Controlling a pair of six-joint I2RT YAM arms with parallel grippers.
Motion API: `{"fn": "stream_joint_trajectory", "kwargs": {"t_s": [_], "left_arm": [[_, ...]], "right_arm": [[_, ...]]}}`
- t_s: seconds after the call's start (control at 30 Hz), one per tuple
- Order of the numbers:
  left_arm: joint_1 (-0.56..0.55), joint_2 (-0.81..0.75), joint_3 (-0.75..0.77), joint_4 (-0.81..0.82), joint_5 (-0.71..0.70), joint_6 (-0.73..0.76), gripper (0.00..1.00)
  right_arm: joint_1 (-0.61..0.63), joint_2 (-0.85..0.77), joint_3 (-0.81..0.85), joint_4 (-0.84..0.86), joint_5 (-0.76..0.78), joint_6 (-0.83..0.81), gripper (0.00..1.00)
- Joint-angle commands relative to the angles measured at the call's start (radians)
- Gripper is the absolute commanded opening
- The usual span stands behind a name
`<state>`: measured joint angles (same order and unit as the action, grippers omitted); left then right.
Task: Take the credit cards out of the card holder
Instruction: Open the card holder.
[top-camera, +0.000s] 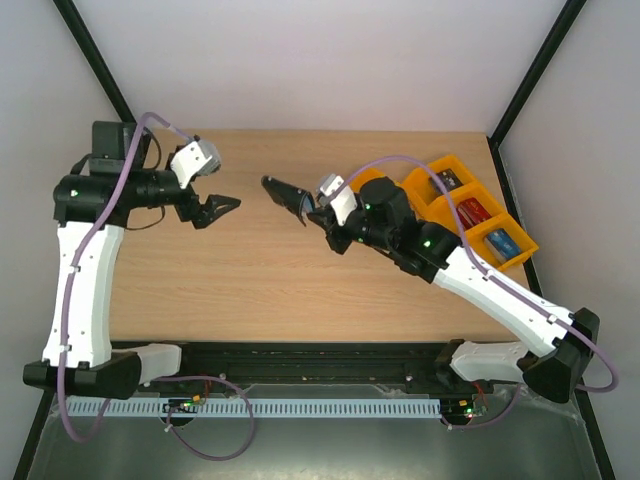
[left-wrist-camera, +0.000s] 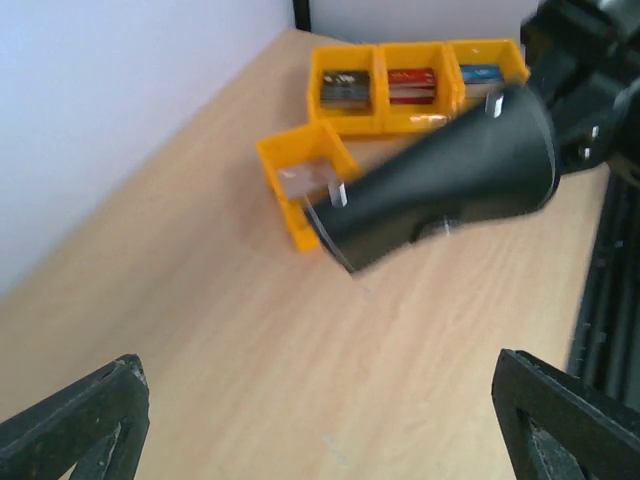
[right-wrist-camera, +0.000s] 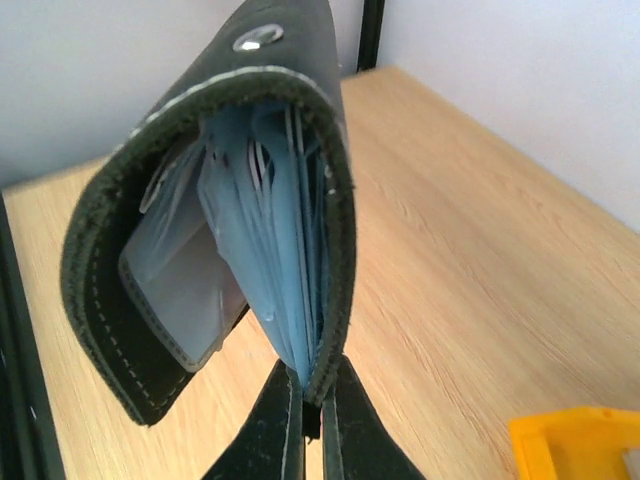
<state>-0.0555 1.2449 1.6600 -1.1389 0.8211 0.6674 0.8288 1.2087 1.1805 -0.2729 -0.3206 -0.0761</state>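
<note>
- Top view: the right gripper (top-camera: 303, 212) is clamped on the card holder (top-camera: 283, 194), held above the tabletop's middle. The left gripper (top-camera: 216, 208) faces it, jaws wide apart.
- Left wrist: orange trays (left-wrist-camera: 290, 205) by the far right corner hold credit cards (left-wrist-camera: 410, 85).
- Right wrist: the pale pockets (right-wrist-camera: 270, 230) gape and no card shows. Next, I judge, the left gripper must pinch any card left inside.

Black card holder (right-wrist-camera: 270, 230) held aloft, lower edge pinched in right gripper (right-wrist-camera: 310, 400), slightly open, pale blue pockets showing. Four credit cards (left-wrist-camera: 410, 85) lie in orange trays (left-wrist-camera: 415, 122).
</note>
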Motion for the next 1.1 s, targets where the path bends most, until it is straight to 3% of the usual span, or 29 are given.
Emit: {"fn": "stream_joint_trajectory", "kwargs": {"t_s": [0.0,0.13,0.33,0.57,0.77,0.93,1.07], "left_arm": [[-0.087,0.012,0.087,-0.058,-0.111,0.112,0.93],[-0.308,0.013,0.039,0.004,-0.252,0.078,0.85],[-0.341,0.010,0.017,-0.023,-0.271,0.176,0.61],[-0.366,0.025,0.003,-0.088,-0.285,0.276,0.53],[-0.379,0.011,-0.034,-0.152,-0.254,0.337,0.60],[-0.396,0.000,-0.062,-0.152,-0.247,0.320,0.55],[-0.397,-0.027,-0.062,-0.155,-0.214,0.300,0.63]], "right_arm": [[0.065,0.028,0.048,-0.192,0.100,-0.192,0.02],[0.099,0.055,0.086,-0.189,0.038,-0.232,0.02],[0.141,0.072,0.139,-0.189,0.016,-0.264,0.02],[0.178,0.067,0.143,-0.170,-0.001,-0.291,0.02],[0.178,0.043,0.125,-0.140,0.014,-0.303,0.02],[0.178,0.036,0.123,-0.127,0.018,-0.313,0.02],[0.178,0.033,0.120,-0.130,0.064,-0.320,0.02]]}}
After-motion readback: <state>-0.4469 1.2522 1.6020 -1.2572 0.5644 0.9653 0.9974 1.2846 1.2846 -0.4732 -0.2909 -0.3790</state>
